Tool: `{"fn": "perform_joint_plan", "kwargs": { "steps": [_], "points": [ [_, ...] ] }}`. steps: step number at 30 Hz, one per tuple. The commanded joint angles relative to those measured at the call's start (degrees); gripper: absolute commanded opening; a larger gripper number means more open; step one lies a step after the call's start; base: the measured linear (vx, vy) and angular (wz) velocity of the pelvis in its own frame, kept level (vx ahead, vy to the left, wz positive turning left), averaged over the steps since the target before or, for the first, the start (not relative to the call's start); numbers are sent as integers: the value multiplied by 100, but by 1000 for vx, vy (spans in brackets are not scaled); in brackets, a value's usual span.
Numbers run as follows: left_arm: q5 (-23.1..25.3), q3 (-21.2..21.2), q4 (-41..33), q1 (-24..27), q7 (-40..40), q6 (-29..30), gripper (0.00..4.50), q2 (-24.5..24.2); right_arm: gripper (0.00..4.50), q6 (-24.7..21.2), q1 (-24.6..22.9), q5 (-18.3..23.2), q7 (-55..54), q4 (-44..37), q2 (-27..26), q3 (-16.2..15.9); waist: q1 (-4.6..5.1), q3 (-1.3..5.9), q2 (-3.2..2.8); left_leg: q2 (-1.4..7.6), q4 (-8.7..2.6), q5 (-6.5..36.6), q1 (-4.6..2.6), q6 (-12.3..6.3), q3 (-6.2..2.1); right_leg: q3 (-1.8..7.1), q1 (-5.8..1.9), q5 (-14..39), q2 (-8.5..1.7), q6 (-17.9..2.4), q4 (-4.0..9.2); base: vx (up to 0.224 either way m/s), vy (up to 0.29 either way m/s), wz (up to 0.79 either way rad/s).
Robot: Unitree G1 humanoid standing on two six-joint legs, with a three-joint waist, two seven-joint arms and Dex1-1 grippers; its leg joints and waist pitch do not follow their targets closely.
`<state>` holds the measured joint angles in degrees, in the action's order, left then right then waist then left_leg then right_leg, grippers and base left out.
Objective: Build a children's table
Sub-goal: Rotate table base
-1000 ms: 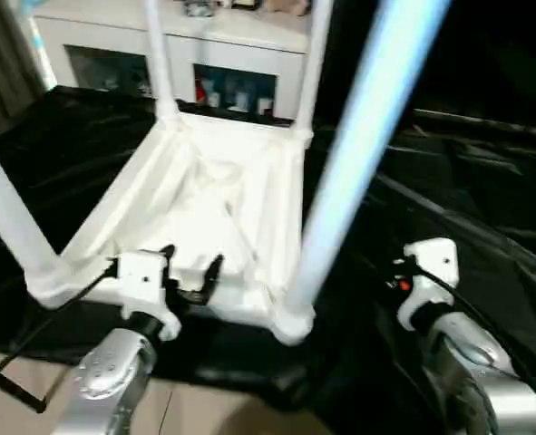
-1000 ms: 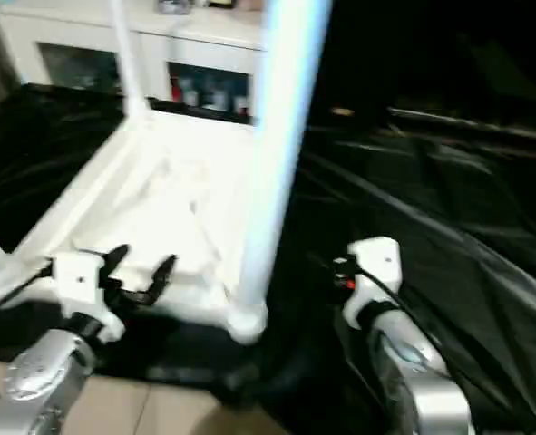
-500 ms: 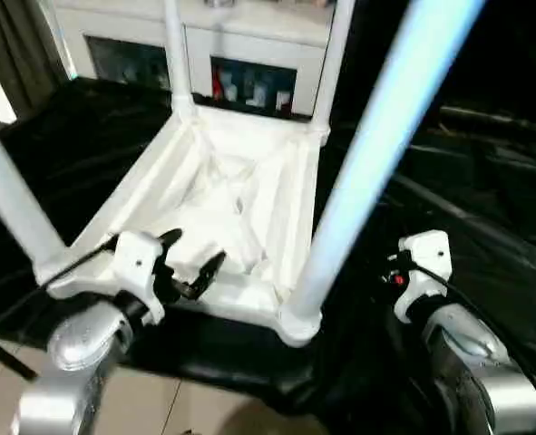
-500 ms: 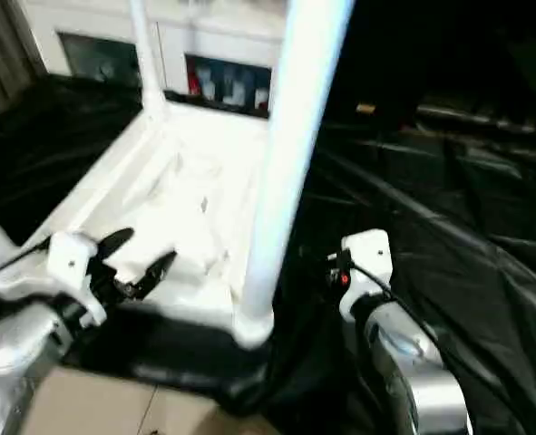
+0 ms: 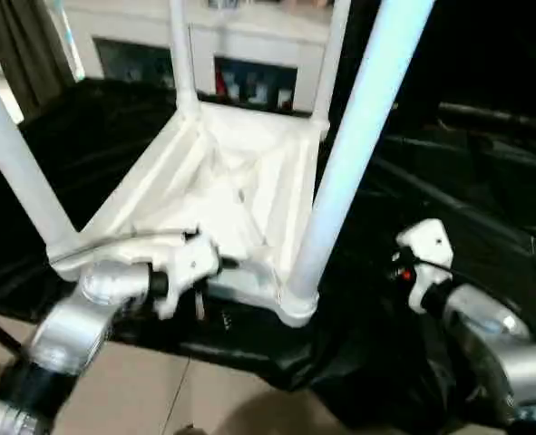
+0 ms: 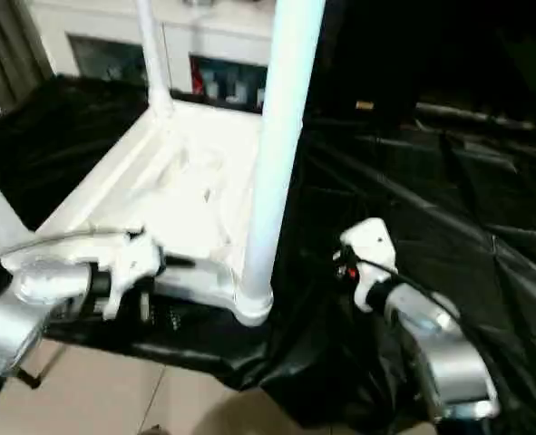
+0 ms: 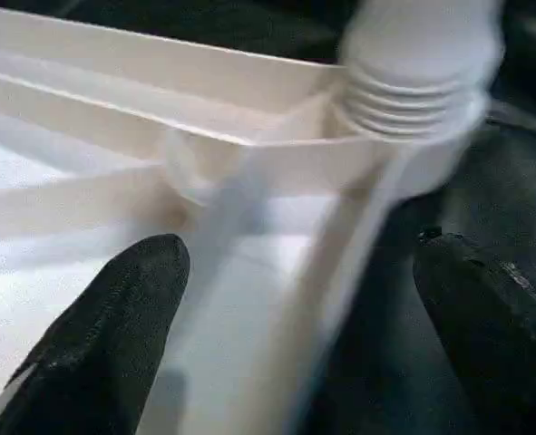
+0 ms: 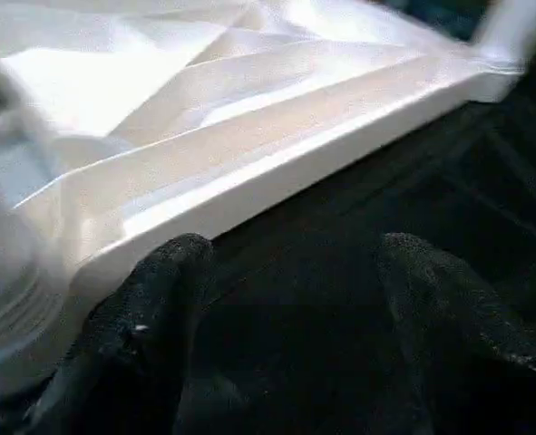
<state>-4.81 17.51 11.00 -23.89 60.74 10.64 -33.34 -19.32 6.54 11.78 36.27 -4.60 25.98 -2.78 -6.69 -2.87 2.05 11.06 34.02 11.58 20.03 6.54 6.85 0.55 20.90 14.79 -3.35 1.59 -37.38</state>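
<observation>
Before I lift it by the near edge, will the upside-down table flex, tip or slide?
Table is probably stiff: ribs brace its underside. Likely light for its size, being thin-walled plastic. Four upright legs put weight high, so it may tip once tilted, and the black sheet looks slick, so a push may slide it.

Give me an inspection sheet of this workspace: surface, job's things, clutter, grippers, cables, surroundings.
Surface: black sheet, creased, draped over the work area's near edge.
Job's things: table top lies underside up on the sheet; four legs stand upright in its corner sockets, the near right leg closest to the camera.
Clutter: nothing seen.
Grippers: left gripper open, its fingers either side of the top's near rim by the near right socket, holding nothing. Right gripper open over the sheet beside the top's right rim, holding nothing.
Cables: black cable along the left forearm; another on the right wrist.
Surroundings: white cabinet with glass doors behind; light floor in front.
</observation>
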Motion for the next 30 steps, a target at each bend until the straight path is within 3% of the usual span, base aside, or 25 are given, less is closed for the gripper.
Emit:
{"fn": "perform_joint_plan", "kwargs": {
  "steps": [1, 4, 5, 9, 10, 11, 17, 24, 30],
  "points": [
    [3, 146, 248, -108, 205, -29, 420, 52, 320, -5, -40, 158, 331, -53, 126, -42, -19, 347, -16, 0, -342, -18, 14, -179, 119, 71, -263, -1412, -208, -1114, 342, 0, 0, 0],
    [9, 226, 628, -333, 458, -195, 407, 135, 320, -154, -220, 393, 943, -298, 410, -176, -21, 334, -10, 17, -343, 3, 42, -268, 118, 66, -275, -1540, -231, -1215, 341, 0, 0, 0],
    [-8, 232, 808, -448, 601, -283, 381, 193, 320, -262, -292, 533, 1218, -401, 554, -224, -30, 325, -9, 14, -345, 52, 34, -289, 123, 63, -264, -1489, -224, -1228, 358, 0, 0, 0],
    [-108, 262, 1109, -677, 964, -354, 367, 311, 320, -395, -390, 725, 1790, -569, 910, -350, -88, 282, -17, 62, -371, 403, 10, -329, 121, 80, -243, -1004, -271, -1308, 407, 0, 0, 0],
    [-125, 292, 1221, -752, 1079, -393, 335, 352, 320, -360, -381, 708, 1940, -568, 1007, -390, -101, 282, -20, 72, -377, 441, 10, -321, 120, 82, -234, -951, -283, -1338, 409, 0, 0, 0],
    [-102, 341, 1338, -828, 1166, -452, 327, 389, 320, -379, -334, 730, 2016, -558, 1049, -385, -109, 281, -49, 70, -376, 451, 12, -302, 120, 83, -229, -918, -283, -1347, 407, 0, 0, 0],
    [-2, 453, 1831, -1106, 1397, -682, 279, 588, 320, -475, -176, 817, 2114, -648, 1100, -385, -175, 274, -36, 95, -391, 514, -2, -208, 132, 91, -225, -825, -296, -1396, 417, 0, 0, 0],
    [227, 596, 2482, -1418, 1598, -916, 230, 819, 320, -431, -149, 736, 2263, -591, 1204, -487, -215, 306, -107, 95, -370, 432, -4, -143, 152, 82, -238, -1228, -279, -1409, 391, 0, 0, 0],
    [466, 674, 2898, -1530, 1537, -1231, 189, 847, 320, -450, -187, 749, 2230, -647, 1178, -508, -230, 298, -102, 108, -383, 578, -4, -101, 175, 88, -246, -1038, -291, -1387, 418, 0, 0, 0]
  ]
}}
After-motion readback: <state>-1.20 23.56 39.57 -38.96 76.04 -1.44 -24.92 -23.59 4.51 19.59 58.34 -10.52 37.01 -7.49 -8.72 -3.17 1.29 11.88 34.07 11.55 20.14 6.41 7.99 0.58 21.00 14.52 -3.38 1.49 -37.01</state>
